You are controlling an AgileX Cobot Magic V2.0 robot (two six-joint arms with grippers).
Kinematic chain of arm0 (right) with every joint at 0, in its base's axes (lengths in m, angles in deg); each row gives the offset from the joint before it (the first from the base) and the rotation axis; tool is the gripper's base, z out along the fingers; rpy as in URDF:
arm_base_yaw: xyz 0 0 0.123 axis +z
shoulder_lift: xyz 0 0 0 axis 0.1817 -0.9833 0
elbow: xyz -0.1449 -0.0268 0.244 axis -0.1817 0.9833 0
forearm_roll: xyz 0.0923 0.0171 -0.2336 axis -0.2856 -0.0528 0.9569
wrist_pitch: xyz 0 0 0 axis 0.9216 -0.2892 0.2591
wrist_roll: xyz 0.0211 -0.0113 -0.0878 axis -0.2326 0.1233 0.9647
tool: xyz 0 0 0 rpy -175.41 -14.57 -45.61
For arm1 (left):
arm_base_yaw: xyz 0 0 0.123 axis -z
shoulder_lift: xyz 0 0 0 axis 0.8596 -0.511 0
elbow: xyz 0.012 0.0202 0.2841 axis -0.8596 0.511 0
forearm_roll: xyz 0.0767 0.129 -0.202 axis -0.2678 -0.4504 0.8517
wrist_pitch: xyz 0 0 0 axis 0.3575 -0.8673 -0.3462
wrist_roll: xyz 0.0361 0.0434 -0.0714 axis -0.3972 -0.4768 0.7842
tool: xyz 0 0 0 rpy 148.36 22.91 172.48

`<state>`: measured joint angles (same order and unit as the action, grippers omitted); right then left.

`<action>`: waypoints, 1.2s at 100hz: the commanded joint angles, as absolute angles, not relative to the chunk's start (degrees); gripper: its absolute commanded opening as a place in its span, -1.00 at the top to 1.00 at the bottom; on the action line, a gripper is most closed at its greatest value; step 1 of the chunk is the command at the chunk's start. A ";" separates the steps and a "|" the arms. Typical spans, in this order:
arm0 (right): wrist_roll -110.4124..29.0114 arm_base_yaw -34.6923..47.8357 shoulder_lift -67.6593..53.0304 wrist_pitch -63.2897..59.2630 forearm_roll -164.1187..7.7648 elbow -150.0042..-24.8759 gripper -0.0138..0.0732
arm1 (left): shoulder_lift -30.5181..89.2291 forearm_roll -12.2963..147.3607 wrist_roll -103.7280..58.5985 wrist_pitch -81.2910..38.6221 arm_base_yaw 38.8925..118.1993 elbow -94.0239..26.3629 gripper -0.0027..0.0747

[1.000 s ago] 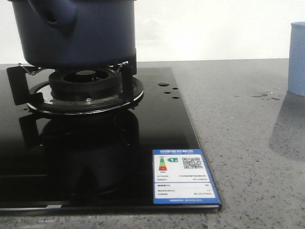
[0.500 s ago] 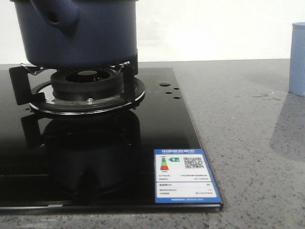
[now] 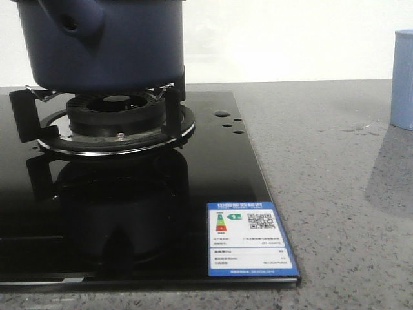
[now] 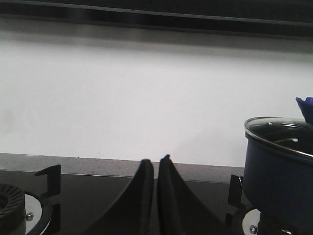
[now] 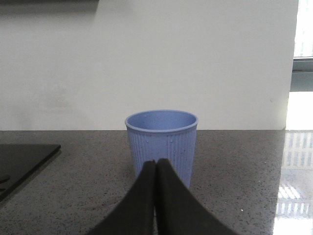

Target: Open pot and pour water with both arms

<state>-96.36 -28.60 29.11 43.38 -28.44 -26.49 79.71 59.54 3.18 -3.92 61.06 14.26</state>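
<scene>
Little has changed over the last second: the front view jogged slightly, the pot bobbing a touch against the frame and then settling back, with nothing on the bench itself displaced.

Both tools are empty and pressed together. The left tool (image 4: 155, 169) has its fingers meeting with only a hairline slit between them, aimed across the black glass hob (image 3: 213, 168) toward the white wall, and the pot (image 4: 279, 171) sits at about its 3 o'clock, well apart. The right tool (image 5: 156, 169) is likewise closed, pointing straight at the pale blue cup (image 5: 162, 142), which stands upright at 12 o'clock just beyond the tips; I cannot tell whether they touch it.

The pot (image 3: 103, 42) rests on the burner grate (image 3: 110, 123), its stub handle toward the camera, and the glass lid (image 4: 276, 134) is on. That placement suits the job: lid for one arm, handle for the other, cup waiting off to the right on the speckled bench (image 3: 322, 194).

Nothing blocks either approach, by my reading. A few water drops (image 3: 361, 128) lie near the cup, and an energy label (image 3: 250, 239) sits on the hob's near corner.
</scene>
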 commanded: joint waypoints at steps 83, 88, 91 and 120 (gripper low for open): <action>-95.69 -28.39 28.79 46.41 -29.99 -25.54 0.82 | 79.08 59.50 3.33 -0.20 60.79 12.73 0.97; -95.69 -28.39 28.79 46.41 -29.99 -25.54 0.82 | 79.08 57.77 3.33 -0.20 60.79 12.73 0.97; -95.69 -28.39 28.79 46.41 -29.99 -25.54 0.82 | 79.08 56.41 3.44 -0.51 60.79 12.73 0.97; -95.69 -28.39 28.79 46.41 -29.99 -25.54 0.82 | 82.50 45.03 10.09 -3.56 60.79 19.01 0.97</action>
